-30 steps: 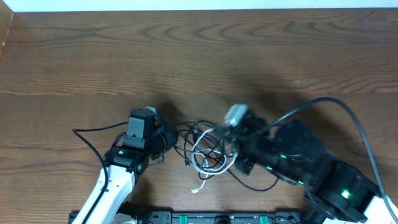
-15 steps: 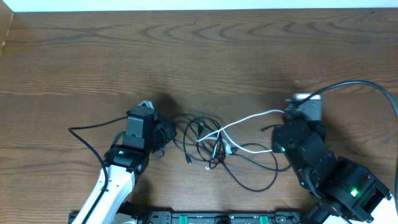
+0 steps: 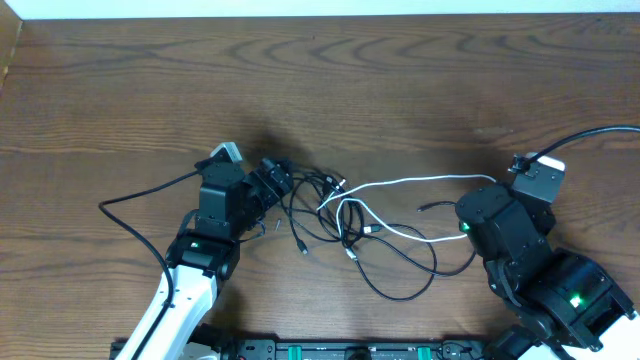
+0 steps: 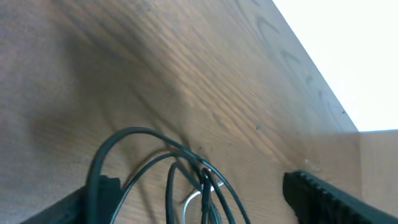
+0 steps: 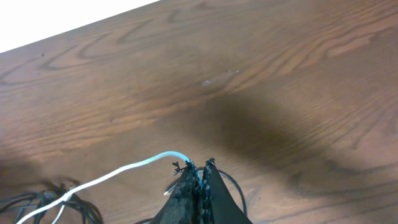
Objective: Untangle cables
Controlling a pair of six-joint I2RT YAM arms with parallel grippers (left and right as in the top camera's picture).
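While the right gripper [image 5: 199,177] is pinched tight on the middle of the white cable [image 3: 420,182], the left gripper [image 4: 196,186] stands wide, its fingers [image 4: 323,194] far apart with loops of the black cables [image 3: 326,187] lying between them, none gripped. The white cable stretches leftward across the table [image 3: 400,80] into the knot near the middle, where it curls among the black ones; one long black loop trails toward the near right.

Three thin cables [image 3: 345,215], partly tangled.
White cable [image 3: 430,180] stretches right from the knot; black cables [image 3: 392,297] lie interlaced in loose loops.
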